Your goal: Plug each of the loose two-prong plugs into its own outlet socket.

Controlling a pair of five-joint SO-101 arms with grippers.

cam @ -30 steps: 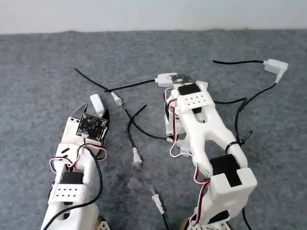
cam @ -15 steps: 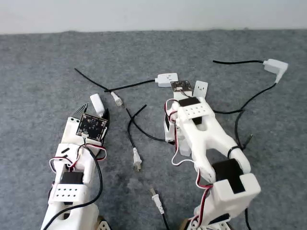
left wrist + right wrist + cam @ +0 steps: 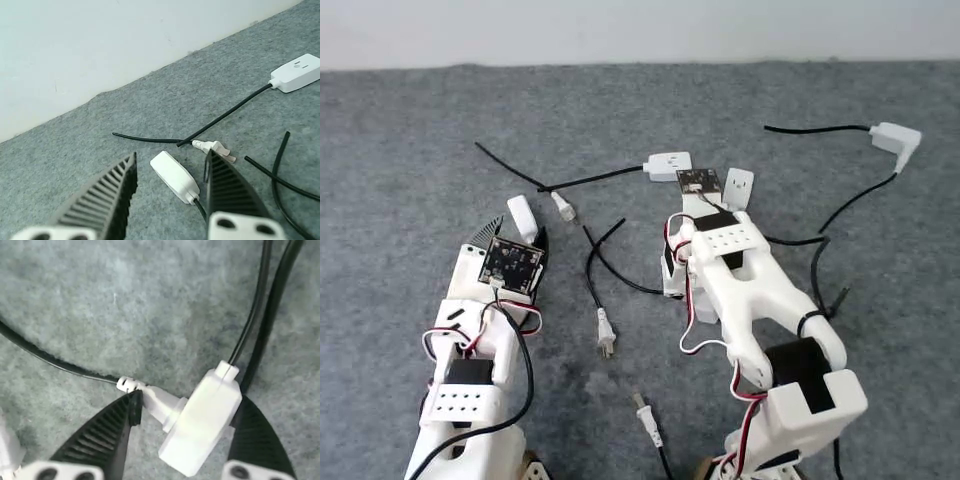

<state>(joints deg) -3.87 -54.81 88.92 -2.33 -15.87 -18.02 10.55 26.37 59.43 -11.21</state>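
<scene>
I am poising the right gripper (image 3: pixel 187 405) part-open, gripping nothing, astride the socket (image 3: pixel 202 427) at its twelve o'clock, probably to steady it, with the left gripper (image 3: pixel 171 156) hanging part-open and empty.

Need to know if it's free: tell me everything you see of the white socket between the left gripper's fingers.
The white socket is a rounded oblong block, plastic by its look, lying flat on the grey carpet. A black cable leaves its end nearer the arm. It lies between the open fingers of the left gripper, which do not clamp it. Nothing is plugged into it.
</scene>
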